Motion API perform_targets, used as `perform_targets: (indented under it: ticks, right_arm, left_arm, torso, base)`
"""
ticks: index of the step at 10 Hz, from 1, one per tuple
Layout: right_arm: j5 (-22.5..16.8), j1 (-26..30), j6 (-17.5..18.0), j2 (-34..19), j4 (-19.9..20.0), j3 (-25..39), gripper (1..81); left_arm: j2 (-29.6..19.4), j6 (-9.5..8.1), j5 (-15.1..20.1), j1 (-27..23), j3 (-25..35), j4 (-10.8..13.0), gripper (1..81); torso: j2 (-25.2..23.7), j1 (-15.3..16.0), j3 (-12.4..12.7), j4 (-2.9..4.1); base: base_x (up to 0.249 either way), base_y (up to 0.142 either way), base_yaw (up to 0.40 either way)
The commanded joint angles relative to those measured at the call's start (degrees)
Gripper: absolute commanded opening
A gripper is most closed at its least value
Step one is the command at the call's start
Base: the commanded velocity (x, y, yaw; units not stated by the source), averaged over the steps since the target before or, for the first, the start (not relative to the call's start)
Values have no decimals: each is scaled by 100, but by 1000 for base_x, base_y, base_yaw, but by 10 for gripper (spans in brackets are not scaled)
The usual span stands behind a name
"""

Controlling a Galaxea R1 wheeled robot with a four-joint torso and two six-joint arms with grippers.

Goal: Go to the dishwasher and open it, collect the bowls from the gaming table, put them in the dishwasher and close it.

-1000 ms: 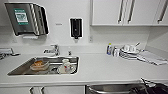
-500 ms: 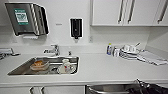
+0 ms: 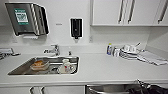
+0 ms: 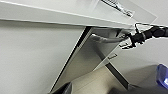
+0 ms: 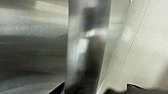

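Note:
The dishwasher [image 3: 110, 89] sits under the white counter, its stainless-steel front and bar handle showing at the lower edge of the head view. The left wrist view shows that steel front [image 4: 85, 60] from the side, with a dark line along its edge. My right gripper [image 4: 128, 42] is at the bar handle [image 4: 105, 39]. My dark right arm [image 3: 152, 89] reaches in beside the handle. In the right wrist view the handle [image 5: 85, 45] shows very close and blurred, against the steel front [image 5: 27, 50]. The gaming table is out of view.
A steel sink [image 3: 22, 68] holds an orange bowl [image 3: 38, 64] and white cups [image 3: 66, 67]. A faucet [image 3: 55, 50] stands behind it. White dishes [image 3: 128, 51] and a cloth [image 3: 151, 57] lie at the counter's right. Wall dispensers [image 3: 27, 18] and upper cabinets [image 3: 112, 12] hang above.

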Motion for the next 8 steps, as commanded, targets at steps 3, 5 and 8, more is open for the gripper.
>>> perform_targets:
  ticks: [3, 5, 8]
  right_arm:
    - [-1385, 192, -63, -377, 125, -125, 811]
    - [-1429, 123, -178, -377, 116, -142, 811]
    - [-1429, -71, -196, -386, 63, -265, 811]
  left_arm:
    - [-168, 6, 21, -464, 116, 12, 811]
    - [-159, 6, 21, -464, 107, 39, 811]
    - [-133, 6, 21, -464, 107, 39, 811]
  torso:
    - [0, 0, 0, 0]
    - [0, 0, 2, 0]
    - [0, 0, 2, 2]
  base:
    - [0, 0, 0]
    - [0, 0, 0]
    - [0, 0, 0]
